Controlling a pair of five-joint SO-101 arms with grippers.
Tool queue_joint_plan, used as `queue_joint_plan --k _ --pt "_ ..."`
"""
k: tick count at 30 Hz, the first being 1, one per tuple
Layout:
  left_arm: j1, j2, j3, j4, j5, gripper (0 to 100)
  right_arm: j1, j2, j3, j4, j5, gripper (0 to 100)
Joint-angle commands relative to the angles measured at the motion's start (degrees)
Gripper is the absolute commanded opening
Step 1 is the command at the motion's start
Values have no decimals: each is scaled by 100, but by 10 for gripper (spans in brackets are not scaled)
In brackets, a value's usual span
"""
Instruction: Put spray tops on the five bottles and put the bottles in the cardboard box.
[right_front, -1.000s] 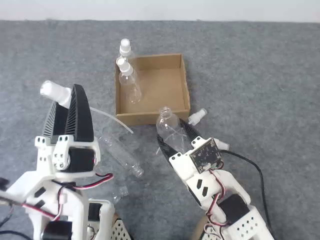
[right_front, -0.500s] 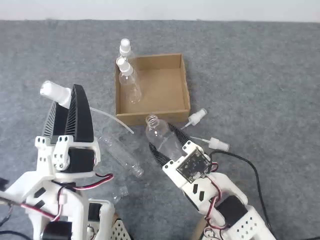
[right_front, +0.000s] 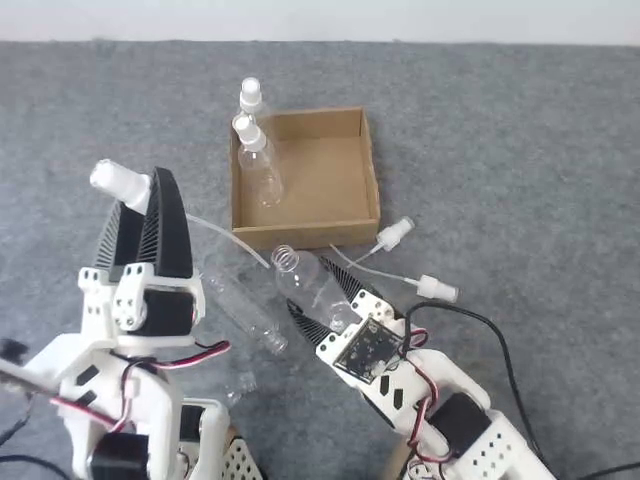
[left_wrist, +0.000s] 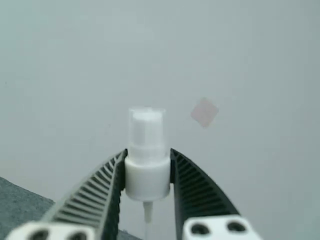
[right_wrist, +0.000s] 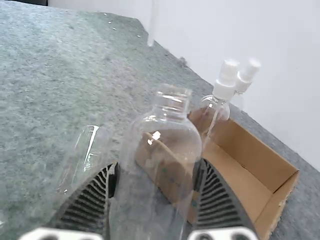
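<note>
Right gripper (right_front: 318, 292) is clamping both fingers around the body of an open clear bottle (right_front: 303, 272). It is holding the bottle just in front of the cardboard box (right_front: 372, 170), with the neck tilting toward the left arm. Left gripper (right_front: 148, 190) is pinching a spray top (right_front: 112, 180) by its collar, and the top's dip tube (right_front: 225, 238) is slanting down toward the bottle, its tip ending just beside the mouth. Judging by this, the tube is lining up to enter the neck. Two capped bottles are in the box.

Grey carpet (right_front: 520, 150) covers the table; pale wall (right_front: 320, 18) stands behind.
</note>
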Motion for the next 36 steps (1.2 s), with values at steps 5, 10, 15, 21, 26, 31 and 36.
queue_joint_plan --k 5,10,15,21,26,31,36 --pt "-18 -105 4 18 18 12 -66 -136 114 -31 158 6" --pt "-18 -105 338 -360 18 12 -127 -136 114 -31 158 6" --pt "-9 -97 708 -791 -237 12 -242 -136 114 -4 255 6" --pt "0 -97 716 -774 -246 12 -233 -136 114 4 255 6" --pt "44 -97 822 -765 -255 12 -233 -136 114 4 255 6" --pt "264 -97 901 -651 -255 12 -215 -136 114 -4 255 6" --pt "352 -97 892 -563 -264 12 -207 -136 114 13 255 6"
